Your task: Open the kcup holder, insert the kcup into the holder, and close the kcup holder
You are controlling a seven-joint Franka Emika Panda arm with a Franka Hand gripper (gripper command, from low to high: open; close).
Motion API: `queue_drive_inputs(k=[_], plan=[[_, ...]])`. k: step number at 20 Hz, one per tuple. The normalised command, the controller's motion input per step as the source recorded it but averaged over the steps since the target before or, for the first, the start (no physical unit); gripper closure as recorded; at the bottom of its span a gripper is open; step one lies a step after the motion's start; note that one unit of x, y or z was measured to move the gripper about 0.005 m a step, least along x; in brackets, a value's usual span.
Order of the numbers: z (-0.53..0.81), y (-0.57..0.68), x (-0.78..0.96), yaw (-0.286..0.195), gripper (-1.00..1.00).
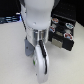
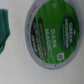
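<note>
The kcup (image 2: pixel 52 32) fills much of the wrist view. It is a round pod seen from above, with a green printed lid and a pale rim, lying on the white table. No fingers show in that view. In the exterior view the kcup is hidden behind the white and grey arm. The kcup holder (image 1: pixel 63 31) is a black box at the exterior view's right, with pale marks on its front, and looks open. My gripper (image 1: pixel 27 49) is low over the table, left of the holder and plainly visible at the end of the arm. I cannot see how its jaws stand.
A teal object (image 2: pixel 6 30) lies beside the kcup at the edge of the wrist view. Dark clutter (image 1: pixel 10 20) sits at the back on the exterior view's left. The white table (image 1: pixel 15 65) spreads across the front.
</note>
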Motion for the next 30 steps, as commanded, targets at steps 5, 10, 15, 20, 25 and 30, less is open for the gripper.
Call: queue_drive_inputs(k=[5, 10, 15, 20, 25, 30], plan=[[-0.01, 0.07, 0.0, 0.0, 1.0], [-0.03, 0.07, 0.0, 0.005, 1.0], [0.02, 0.06, 0.02, 0.0, 1.0], [0.5, 0.24, 0.04, -0.015, 1.0], [0.81, 0.42, 0.01, 0.028, 1.0], [0.77, 0.48, 0.0, 0.089, 1.0]])
